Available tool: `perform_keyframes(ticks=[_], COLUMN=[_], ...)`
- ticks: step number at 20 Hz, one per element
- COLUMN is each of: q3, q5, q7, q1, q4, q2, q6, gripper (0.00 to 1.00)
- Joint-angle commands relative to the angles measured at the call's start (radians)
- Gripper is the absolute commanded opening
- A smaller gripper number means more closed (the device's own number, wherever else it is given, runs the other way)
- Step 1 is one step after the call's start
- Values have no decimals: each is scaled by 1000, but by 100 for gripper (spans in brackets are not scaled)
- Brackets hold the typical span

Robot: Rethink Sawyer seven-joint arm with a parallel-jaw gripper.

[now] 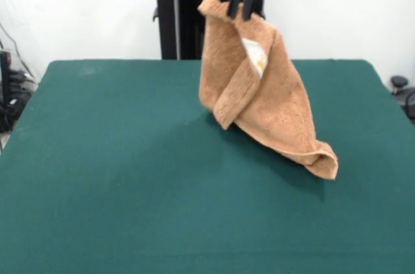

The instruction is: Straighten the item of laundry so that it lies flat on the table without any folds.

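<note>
Orange-tan towel (259,99) hanging bunched from gripper (239,10), jaws pinching its top edge, white tag (255,56) showing. Lowest corner hanging just above green table (117,177). Far from flat: folds remaining, spreading still to do.

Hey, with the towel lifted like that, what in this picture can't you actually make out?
- Front view: the arm above the gripper is cut off by the top edge.
- The towel folds over itself, hiding its inner side and most of the white tag.
- The table behind the towel is hidden; its near edge is cut off.
</note>
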Motion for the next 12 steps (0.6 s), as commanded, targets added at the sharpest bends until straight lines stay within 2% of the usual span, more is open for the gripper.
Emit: perform_keyframes(ticks=[1,5,12], q3=[21,38,51], q5=[56,74,74], q7=[189,175,192], q1=[49,42,45], q4=[-11,-46,-96], q2=[-26,-25,36], q6=[252,291,254], gripper=[0,0,0])
